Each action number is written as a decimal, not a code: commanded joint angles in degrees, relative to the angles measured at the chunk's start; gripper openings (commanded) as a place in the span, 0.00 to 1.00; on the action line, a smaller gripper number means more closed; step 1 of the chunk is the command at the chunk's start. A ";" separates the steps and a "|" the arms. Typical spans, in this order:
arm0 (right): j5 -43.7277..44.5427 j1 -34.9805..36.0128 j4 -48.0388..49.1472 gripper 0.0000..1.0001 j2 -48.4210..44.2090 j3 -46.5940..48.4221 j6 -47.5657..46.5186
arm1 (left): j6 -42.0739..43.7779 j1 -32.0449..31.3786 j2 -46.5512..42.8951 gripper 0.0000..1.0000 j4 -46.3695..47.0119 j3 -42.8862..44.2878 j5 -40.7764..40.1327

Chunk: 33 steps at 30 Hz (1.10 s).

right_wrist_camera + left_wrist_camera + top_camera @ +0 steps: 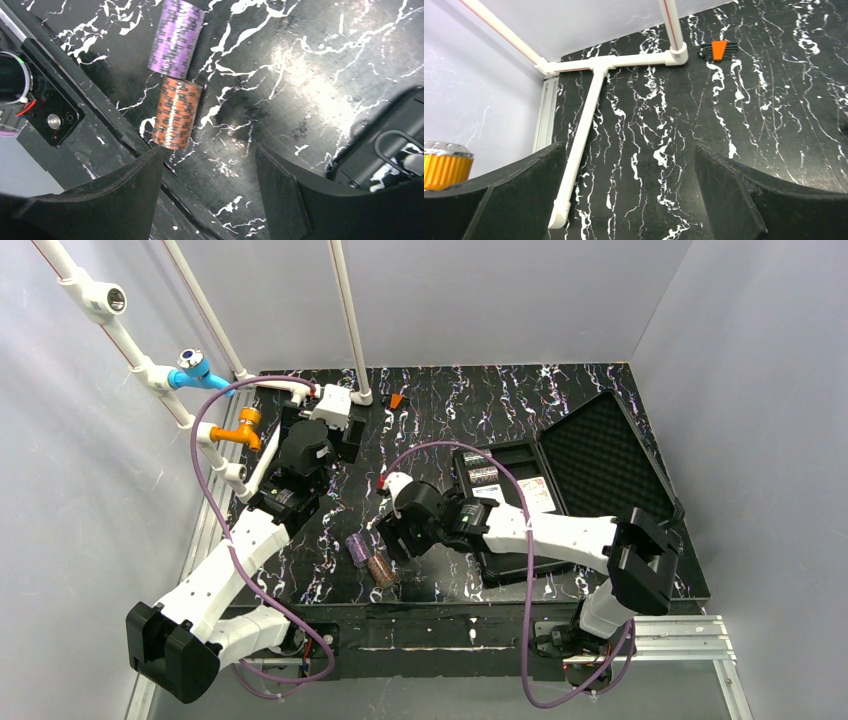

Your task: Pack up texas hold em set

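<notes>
two chip stacks lie on their sides on the table [450, 410], outside the black case [600, 455], off its left side in the top view. the purple chip stack [176, 39] and the brown chip stack [176, 113] lie end to end, touching or all but, with the purple one farther from the robot's bases. the case itself stands open on the right part of the table. its foam-lined lid is laid back flat on the far-right side and its base is toward the stacks. a few pale items [485, 477] sit in that base, too small for you to name.

between the case and the stacks you have your right gripper [209, 155]. its jaws stand apart with only bare table between them, and nothing is held. in the right wrist view the left fingertip [150, 162] sits just beside the near end of the brown stack, and you cannot tell whether it touches.

well away from the case, toward the far-left corner, your left gripper [626, 160] hangs with its jaws spread wide over bare table, gripping nothing. white pipes [589, 125] run across the table under and beyond it. a small orange tool [719, 50] lies beside one pipe foot, and an orange cap [444, 170] shows at the left edge of that wrist view.
</notes>
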 commanded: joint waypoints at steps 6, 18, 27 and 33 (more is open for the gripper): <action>3.89 4.61 5.58 0.75 1.74 2.51 2.59 | -1.29 0.04 -1.97 0.99 2.15 1.26 -9.31; 10.86 7.81 2.82 0.72 9.68 6.97 6.53 | -1.28 0.17 -2.86 0.99 2.06 0.91 -7.19; 11.18 8.45 1.92 0.67 14.03 9.10 6.62 | -0.41 0.17 -3.51 0.99 1.97 0.56 -5.97; 10.69 8.86 1.98 0.64 16.40 9.36 6.63 | -0.25 0.17 -3.77 0.99 1.89 0.47 -5.19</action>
